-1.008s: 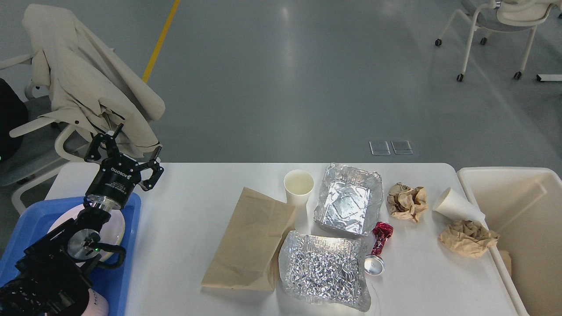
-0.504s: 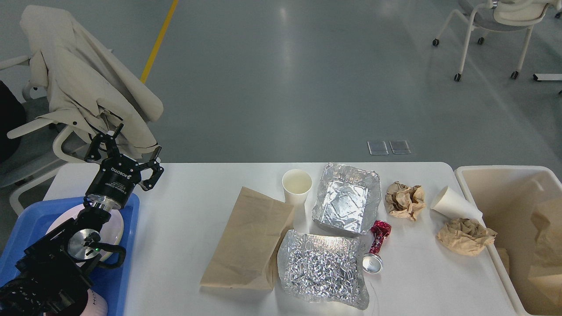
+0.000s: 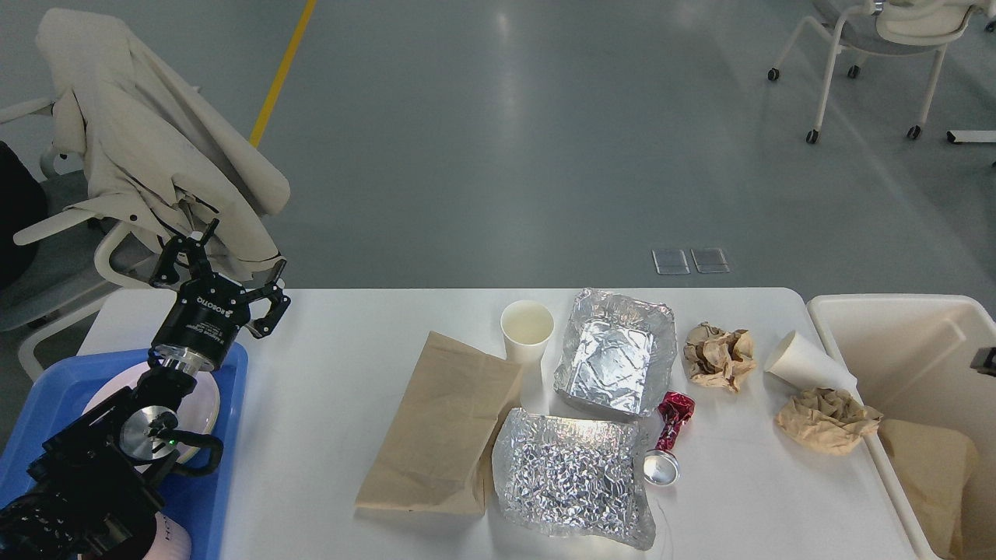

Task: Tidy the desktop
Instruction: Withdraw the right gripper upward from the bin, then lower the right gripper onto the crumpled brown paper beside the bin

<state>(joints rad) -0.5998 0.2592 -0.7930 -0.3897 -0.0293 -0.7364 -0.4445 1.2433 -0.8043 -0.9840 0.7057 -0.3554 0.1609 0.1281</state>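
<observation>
White desktop (image 3: 327, 373) filling the lower view, littered: flat paper bag (image 3: 443, 424), 2 cups, 2 foil trays, 2 paper wads, crushed can (image 3: 669, 435). Brown bag (image 3: 930, 474) now settled low in the cream bin (image 3: 879, 311) at right, mid-fall half a second ago: at least 2 items binned, most remaining. Left gripper (image 3: 222, 272) spread open, empty, unmoved above blue tray (image 3: 47, 389). Right gripper barely visible at right edge; cannot tell its state.

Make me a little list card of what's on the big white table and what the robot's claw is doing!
table: white desktop
cups: one upright, one tipped over
foil: open tray, crinkled sheet
paper: flat brown bag, two crumpled balls
can: crushed, red
left claw: open, empty, above blue tray
bin: right of table, brown bag inside
</observation>
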